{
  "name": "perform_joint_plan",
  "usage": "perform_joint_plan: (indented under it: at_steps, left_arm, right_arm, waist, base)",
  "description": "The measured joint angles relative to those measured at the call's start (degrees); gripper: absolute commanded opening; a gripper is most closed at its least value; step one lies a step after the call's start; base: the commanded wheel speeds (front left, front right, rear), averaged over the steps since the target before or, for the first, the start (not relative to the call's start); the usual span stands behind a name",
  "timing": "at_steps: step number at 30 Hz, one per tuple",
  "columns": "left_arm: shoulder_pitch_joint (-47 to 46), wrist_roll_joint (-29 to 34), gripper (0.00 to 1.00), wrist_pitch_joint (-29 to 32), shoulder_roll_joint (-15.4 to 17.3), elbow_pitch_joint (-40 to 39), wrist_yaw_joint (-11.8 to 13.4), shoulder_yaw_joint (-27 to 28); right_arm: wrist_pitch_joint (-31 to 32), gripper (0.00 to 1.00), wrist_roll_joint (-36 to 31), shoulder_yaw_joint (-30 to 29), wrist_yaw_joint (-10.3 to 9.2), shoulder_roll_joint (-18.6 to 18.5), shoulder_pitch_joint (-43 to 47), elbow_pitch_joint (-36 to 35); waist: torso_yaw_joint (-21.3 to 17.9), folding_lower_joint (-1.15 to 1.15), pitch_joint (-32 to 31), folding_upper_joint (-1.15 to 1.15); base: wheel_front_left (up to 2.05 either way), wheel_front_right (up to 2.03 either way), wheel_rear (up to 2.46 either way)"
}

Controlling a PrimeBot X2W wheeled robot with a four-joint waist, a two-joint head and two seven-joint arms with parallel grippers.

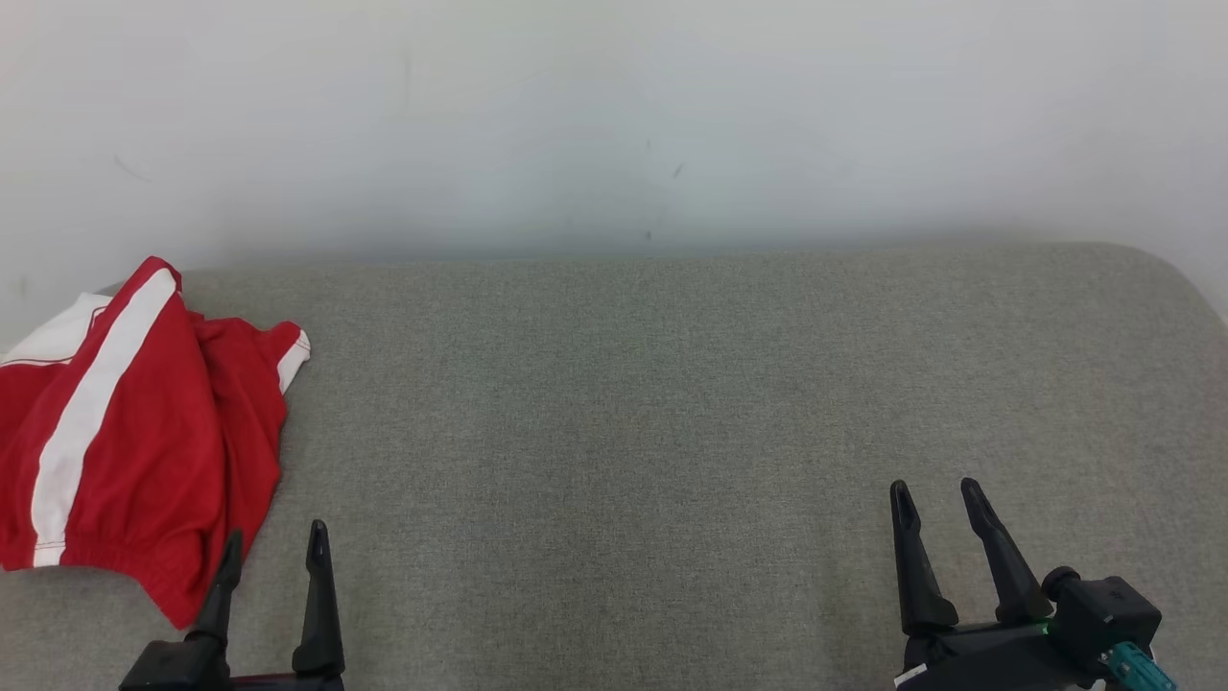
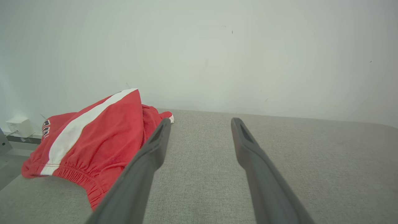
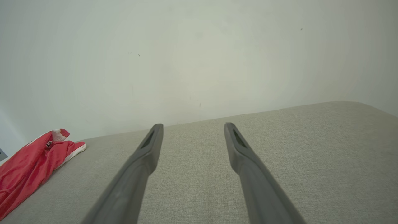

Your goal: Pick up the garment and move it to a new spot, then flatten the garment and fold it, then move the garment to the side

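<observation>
Garment (image 1: 144,451): a red piece with white stripes, lying crumpled at the left end of the grey cloth-covered counter (image 1: 672,403), close to the white wall (image 1: 614,115). Its gathered hem faces the near edge.

The left gripper (image 1: 275,533) hovers low just beside the garment's near right corner with its fingers spread wide and nothing between them. In the left wrist view the garment (image 2: 102,140) sits left of the left gripper (image 2: 201,121), and the outer finger crosses in front of the red cloth; whether it touches the cloth is hard to tell.

The right gripper (image 1: 935,487) is well apart from the garment, over bare counter near the right end, its fingers also spread and empty. In its wrist view, the garment (image 3: 25,168) shows at the far left, away from the right gripper (image 3: 193,125).
</observation>
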Motion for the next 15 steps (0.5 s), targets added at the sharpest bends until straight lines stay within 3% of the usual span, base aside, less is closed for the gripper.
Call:
perform_joint_plan:
  at_steps: [15]
  left_arm:
    - [1.4,6.2,1.00,-1.7,0.0,-1.6,-0.1,0.7]
  right_arm:
    - [-1.6,1.00,-6.0,-0.8,0.00,0.0,0.3,-1.0]
  waist:
    - [-0.1,0.00,-0.2,0.00]
  base:
    - [0.00,0.00,0.00]
